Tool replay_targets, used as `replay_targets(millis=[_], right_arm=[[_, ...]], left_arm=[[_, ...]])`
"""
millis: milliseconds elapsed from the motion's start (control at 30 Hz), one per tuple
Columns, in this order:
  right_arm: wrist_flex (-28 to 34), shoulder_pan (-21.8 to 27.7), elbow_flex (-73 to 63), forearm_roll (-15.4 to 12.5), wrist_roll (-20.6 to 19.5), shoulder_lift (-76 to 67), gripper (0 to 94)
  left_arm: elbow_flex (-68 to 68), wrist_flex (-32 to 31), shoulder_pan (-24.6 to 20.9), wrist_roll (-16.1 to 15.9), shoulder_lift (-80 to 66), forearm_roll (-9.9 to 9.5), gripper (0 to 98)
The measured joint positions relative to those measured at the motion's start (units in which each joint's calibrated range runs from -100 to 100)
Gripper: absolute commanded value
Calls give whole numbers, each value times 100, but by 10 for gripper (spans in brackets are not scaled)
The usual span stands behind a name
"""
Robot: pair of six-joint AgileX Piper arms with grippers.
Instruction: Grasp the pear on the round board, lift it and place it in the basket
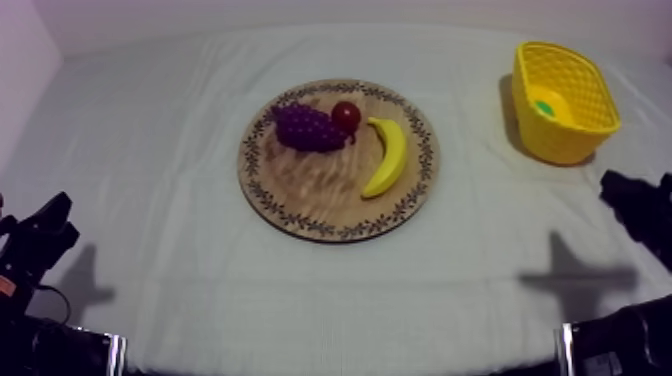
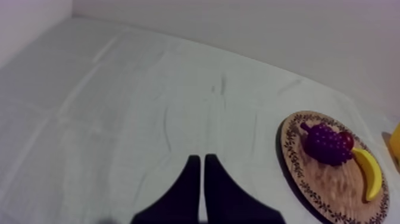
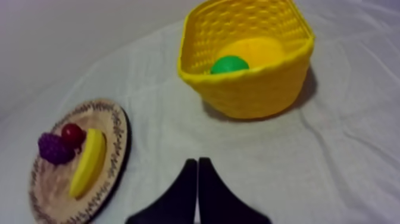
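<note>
Clenched on nothing, fingers pressed into narrow wedges, are the left gripper (image 2: 201, 164) and right gripper (image 3: 197, 164). The pear (image 1: 553, 103) lies on its side in the woven yellow basket (image 1: 560, 142) at upper right. Its smooth green body shows rounded, on the side toward the round wooden board (image 1: 310, 190) at centre, which bears knobbly grapes (image 1: 308, 128), a small red fruit (image 1: 346, 116) and a curved banana (image 1: 388, 157).

Purple grapes (image 1: 308, 128) touching small red fruit (image 1: 346, 116); banana (image 1: 388, 156) just beside; grey-white cloth (image 1: 170, 210) creased

The basket (image 3: 256, 89) wall hides most of the pear (image 3: 253, 50); I see just its rounded green top. From my left wrist the view's edge cuts off the board (image 2: 321, 179), and the grapes (image 2: 324, 145) cover part of the small red fruit (image 2: 346, 140).
</note>
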Motion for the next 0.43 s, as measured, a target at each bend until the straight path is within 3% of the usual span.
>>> replay_targets(millis=[133, 333, 433], right_arm=[[321, -9, 420, -12, 244, -691, 4], [114, -12, 566, 8, 281, -990, 3], [114, -12, 574, 8, 508, -990, 3]], left_arm=[[0, 0, 0, 0, 0, 0, 1], [0, 0, 0, 0, 0, 0, 1], [0, 0, 0, 0, 0, 0, 1]])
